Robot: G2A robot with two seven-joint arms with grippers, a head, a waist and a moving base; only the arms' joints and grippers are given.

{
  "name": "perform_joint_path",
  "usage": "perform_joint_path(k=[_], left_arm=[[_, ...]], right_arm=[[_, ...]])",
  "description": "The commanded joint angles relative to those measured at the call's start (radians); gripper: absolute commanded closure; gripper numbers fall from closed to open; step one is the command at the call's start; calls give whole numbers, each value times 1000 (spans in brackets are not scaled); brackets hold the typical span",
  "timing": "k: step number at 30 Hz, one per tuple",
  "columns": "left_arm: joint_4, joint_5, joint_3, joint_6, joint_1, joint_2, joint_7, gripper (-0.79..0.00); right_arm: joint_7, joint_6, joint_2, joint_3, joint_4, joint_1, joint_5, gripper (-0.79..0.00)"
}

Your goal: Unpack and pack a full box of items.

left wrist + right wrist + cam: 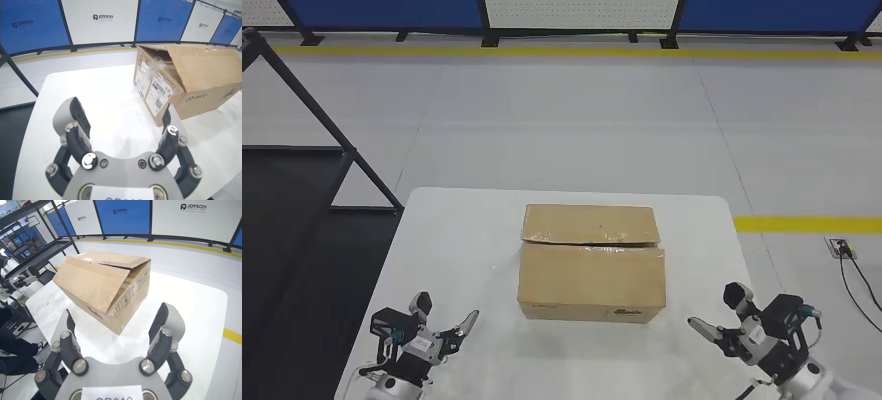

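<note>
Box [591, 262], brown cardboard, at centre frame in the top view, standing on the white table [457, 250]. Its top flaps are folded down but unsealed, with a dark gap along the seam. Left gripper [446, 311] at lower left of the frame and right gripper [718, 312] at lower right, each over the table and well apart from the box, fingers spread and holding nothing. The end face toward the left gripper carries white labels [160, 91] with a barcode and small print, and a loose strip of clear tape [151, 71]. The opposite end bears upward arrow marks [118, 309]. A printed logo [196, 97] sits on the long side.
</note>
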Motion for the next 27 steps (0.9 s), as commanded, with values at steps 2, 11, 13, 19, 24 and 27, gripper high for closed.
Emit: perform_joint_path(k=[2, 11, 13, 19, 24, 27], left_arm=[[21, -47, 5, -8, -42, -2, -31, -785], [63, -139, -2, -81, -137, 0, -85, -785], [63, -149, -1, -95, -149, 0, -92, -785], [62, -135, 11, -74, -174, -2, -105, -785], [61, -130, 11, -70, -175, -2, -105, -785], [61, -130, 11, -70, -175, -2, -105, -785]], right_arm=[[-4, 43, -1, -21, 30, 54, 32, -785], [73, -46, 7, -65, 172, 218, 267, -785], [112, -59, 9, -89, 205, 254, 327, -785], [260, -102, 15, -165, 319, 372, 491, -785], [272, -110, 16, -167, 325, 379, 494, -785], [272, -110, 16, -167, 325, 379, 494, -785]])
